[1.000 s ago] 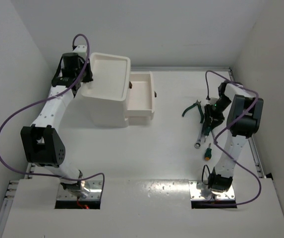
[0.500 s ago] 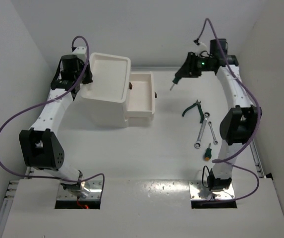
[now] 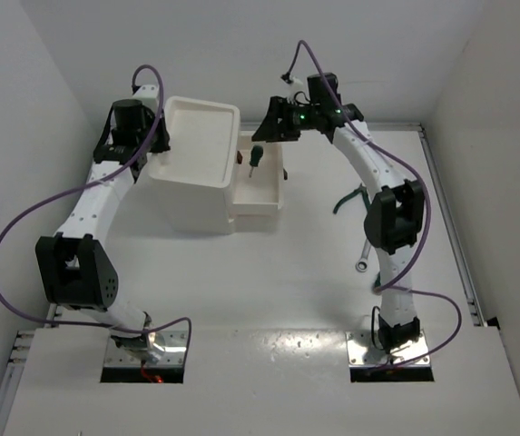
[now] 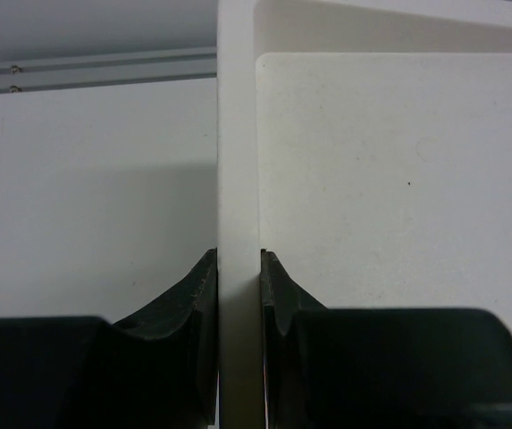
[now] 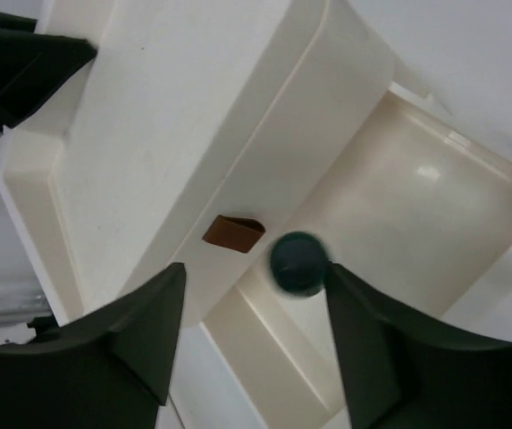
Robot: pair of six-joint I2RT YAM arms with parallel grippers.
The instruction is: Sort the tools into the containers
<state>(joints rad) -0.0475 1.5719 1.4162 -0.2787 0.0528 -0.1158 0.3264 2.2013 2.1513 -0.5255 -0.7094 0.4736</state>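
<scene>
The white cabinet (image 3: 196, 136) stands at the back left with a lower drawer (image 3: 261, 193) pulled out to the right. My right gripper (image 3: 265, 136) hangs over that drawer with its jaws wide open (image 5: 256, 268). A green-handled screwdriver (image 3: 255, 157) is just below it, over the drawer. In the right wrist view the screwdriver (image 5: 298, 263) shows end-on and blurred, free between the fingers. My left gripper (image 3: 155, 141) is shut on the tray rim (image 4: 238, 179) of the cabinet top. Green-handled pliers (image 3: 347, 200) and a silver wrench (image 3: 365, 254) lie at the right, partly behind my right arm.
The shut upper drawer's dark red handle (image 5: 233, 234) sits on its front, close to the screwdriver. The cabinet's tray top (image 5: 175, 116) holds nothing. White walls close in the back and both sides. My right arm arches over the tools lying on the table's right half.
My right arm lifted from the tools at the right and swung back and left over the open drawer with the screwdriver. Its jaws now stand open. The left arm has not moved.
</scene>
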